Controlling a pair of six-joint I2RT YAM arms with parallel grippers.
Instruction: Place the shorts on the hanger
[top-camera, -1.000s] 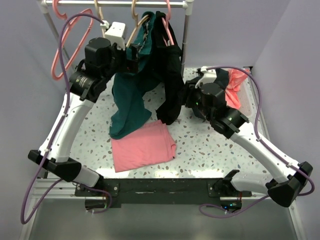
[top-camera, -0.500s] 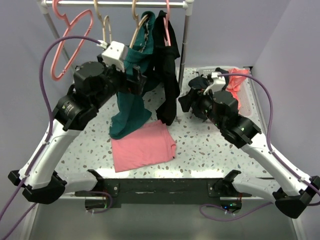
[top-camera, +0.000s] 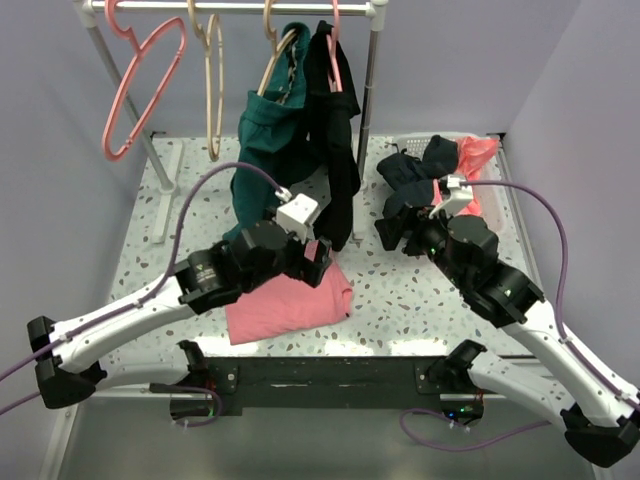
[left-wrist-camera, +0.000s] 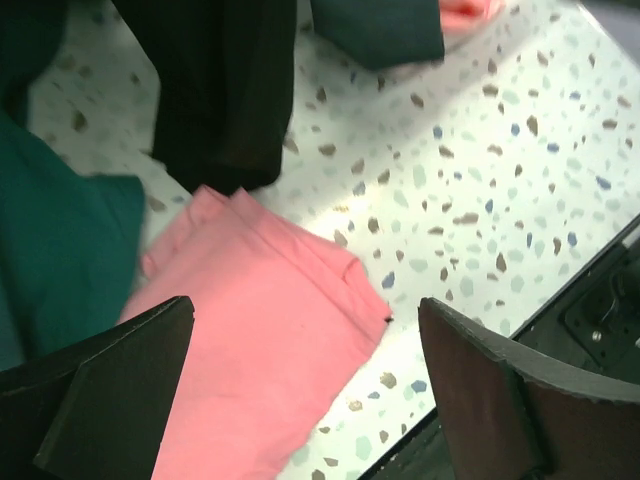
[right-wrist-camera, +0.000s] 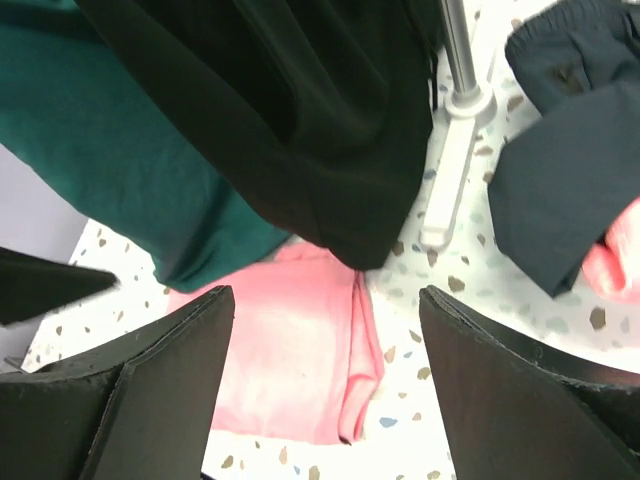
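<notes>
Far up and to the left of the left gripper (left-wrist-camera: 305, 310), on the metal rail (top-camera: 240, 7): a bare pink wire hanger (top-camera: 129, 88), then a bare thin tan hanger (top-camera: 210, 100) just beside it. Straight above that gripper, on the same rail: the second thin tan hanger with a curved hook (top-camera: 272, 60), carrying the dark teal-green soft fabric shorts (top-camera: 265, 140), draped over it and hanging down toward the white speckled surface (top-camera: 400, 290). Gripper and shorts apart; gripper and that hanger well apart.

As for the left gripper: well above the surface, fingers spread wide, nothing between them. Directly beneath and in front of it: a flat folded pink cloth (top-camera: 285, 305) lying on the surface, with the lower teal edge just off its left side in the wrist view.

Between the two grippers, on a second pink hanger (top-camera: 335, 25) close against the shorts: a long black garment (top-camera: 340, 150), hem down near the far corner of the pink cloth.

As for the right gripper (right-wrist-camera: 325, 295): just right of the black garment, pointed toward it, fingers standing wide apart, holding no fabric. Beyond and to the right of that gripper, at the far right of the surface: a crumpled dark navy garment (top-camera: 425, 160) and, touching it, a bunched coral-pink cloth (top-camera: 478, 155).
</notes>
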